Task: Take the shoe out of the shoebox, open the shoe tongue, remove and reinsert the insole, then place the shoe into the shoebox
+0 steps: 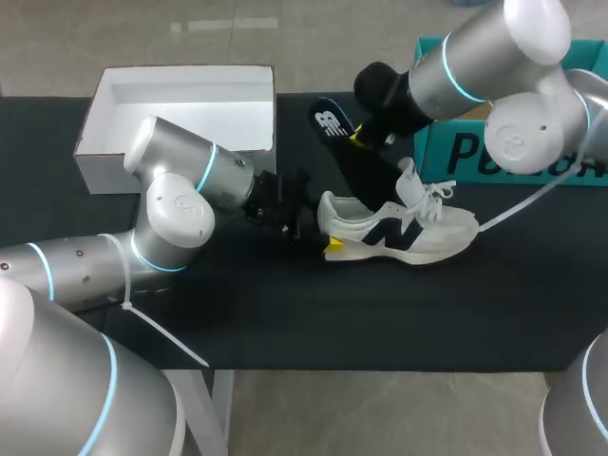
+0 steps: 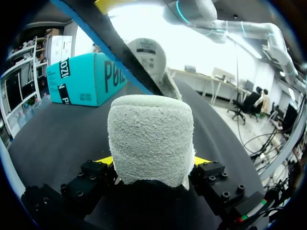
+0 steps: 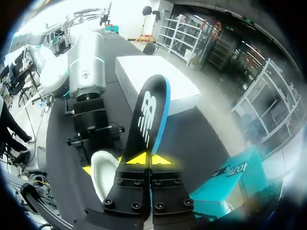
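A white sneaker (image 1: 408,233) with a dark logo lies on its sole on the black table, toe to the right. My left gripper (image 1: 323,236) is shut on its heel: in the left wrist view the fuzzy heel (image 2: 151,139) fills the gap between the yellow fingertips (image 2: 104,161). My right gripper (image 1: 366,136) hangs above the shoe, shut on a black insole (image 1: 332,128) with a blue edge. The insole (image 3: 148,120) sticks out past the right gripper (image 3: 149,159). Its other end slants down to the shoe's opening; how far in, I cannot tell.
The open white shoebox (image 1: 180,104) stands at the table's back left, behind my left arm. A teal box (image 1: 503,152) stands at the back right, behind the shoe. Bare black table (image 1: 380,313) lies in front of the shoe.
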Available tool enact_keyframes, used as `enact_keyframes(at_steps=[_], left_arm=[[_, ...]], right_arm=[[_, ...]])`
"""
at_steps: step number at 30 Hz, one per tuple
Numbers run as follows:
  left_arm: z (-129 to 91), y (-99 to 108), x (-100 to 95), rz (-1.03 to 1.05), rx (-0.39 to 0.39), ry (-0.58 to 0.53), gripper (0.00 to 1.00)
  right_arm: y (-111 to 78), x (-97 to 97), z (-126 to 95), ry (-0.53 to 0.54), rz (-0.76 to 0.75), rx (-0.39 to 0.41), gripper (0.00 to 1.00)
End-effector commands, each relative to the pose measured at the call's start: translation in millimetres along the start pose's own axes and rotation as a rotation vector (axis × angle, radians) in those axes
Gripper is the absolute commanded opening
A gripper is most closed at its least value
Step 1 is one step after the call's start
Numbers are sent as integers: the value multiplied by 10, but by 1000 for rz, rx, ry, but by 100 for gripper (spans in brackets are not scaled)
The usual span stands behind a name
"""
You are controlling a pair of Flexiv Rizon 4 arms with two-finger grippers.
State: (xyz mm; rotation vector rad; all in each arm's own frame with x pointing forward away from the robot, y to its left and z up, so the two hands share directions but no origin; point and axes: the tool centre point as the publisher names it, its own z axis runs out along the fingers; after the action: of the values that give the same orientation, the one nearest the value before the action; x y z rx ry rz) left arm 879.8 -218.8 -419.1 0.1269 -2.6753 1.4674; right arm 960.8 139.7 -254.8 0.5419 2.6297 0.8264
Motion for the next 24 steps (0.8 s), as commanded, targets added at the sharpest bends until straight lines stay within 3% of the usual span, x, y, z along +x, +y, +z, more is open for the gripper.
enact_keyframes(at_steps=[1, 6, 11, 15, 21, 24], left_arm=[[-4, -5, 5, 0, -3, 0, 0], [-4, -5, 5, 0, -3, 0, 0], [-4, -5, 5, 0, -3, 0, 0], [-4, -5, 5, 0, -3, 0, 0], [-4, -5, 5, 0, -3, 0, 0], [-4, -5, 5, 0, -3, 0, 0]], right_arm=[[83, 18, -403, -95, 55, 43, 0], [131, 112, -979, -179, 193, -36, 0], [182, 285, -1359, -235, 366, -251, 0], [251, 425, -1645, -268, 415, -355, 0], [313, 571, -2096, -355, 453, -397, 0], [354, 638, -2205, -367, 477, -390, 0]])
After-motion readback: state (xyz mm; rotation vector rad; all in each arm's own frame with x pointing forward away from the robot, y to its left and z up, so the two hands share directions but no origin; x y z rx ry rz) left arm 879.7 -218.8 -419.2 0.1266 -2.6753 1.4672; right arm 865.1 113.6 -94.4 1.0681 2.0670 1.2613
